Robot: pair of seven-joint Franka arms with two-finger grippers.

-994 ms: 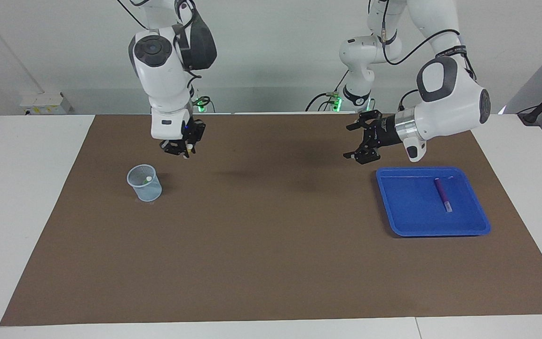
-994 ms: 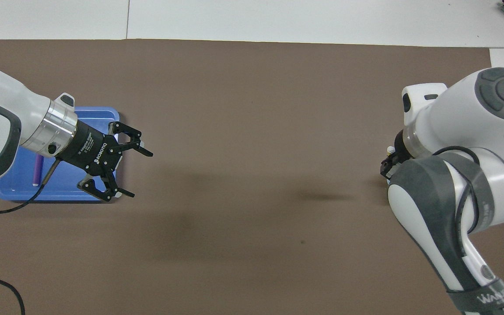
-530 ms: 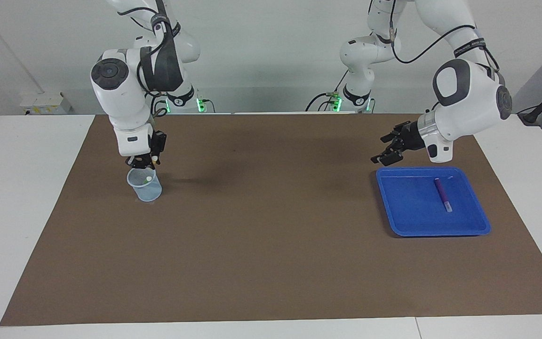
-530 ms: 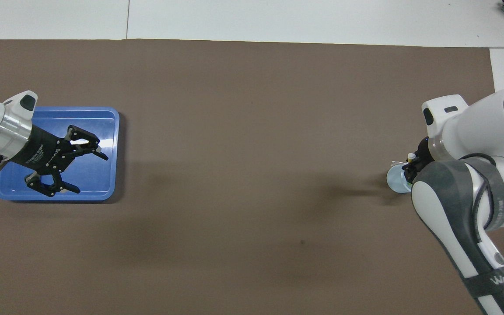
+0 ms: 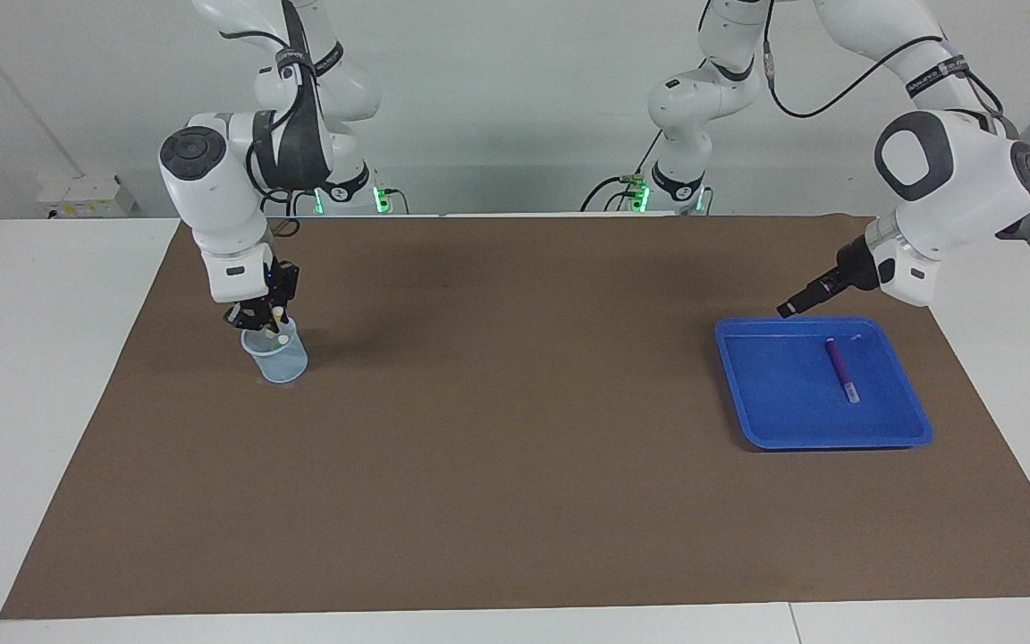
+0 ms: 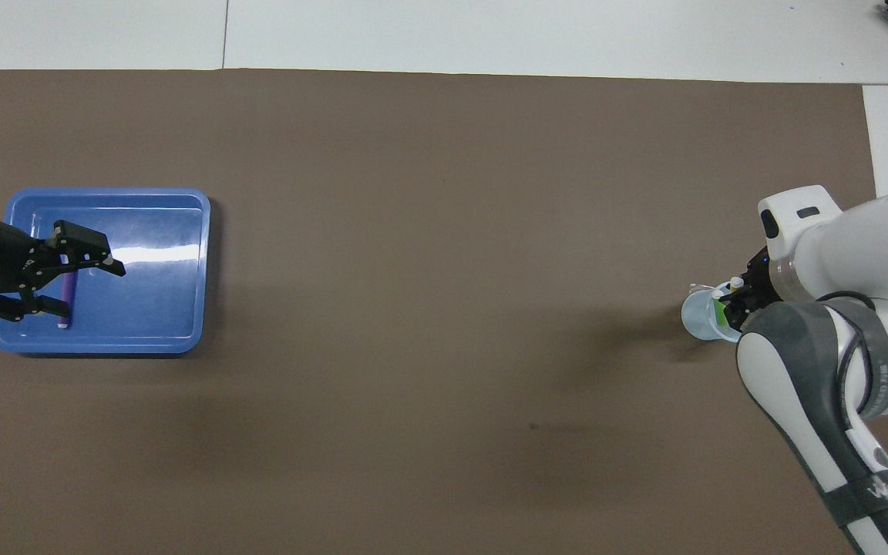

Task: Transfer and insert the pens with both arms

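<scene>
Right gripper [image 5: 261,315] is pinching the yellow pen [image 5: 277,315] upright, and we are holding it over the clear cup [image 5: 281,362], mid-height in the facing view at the right arm's end. In the cup the green pen [image 6: 719,308] is leaning. Left gripper [image 5: 788,309], jaws spread wide, is hovering over the blue tray [image 5: 823,440], where the purple pen [image 5: 840,368] is lying.
</scene>
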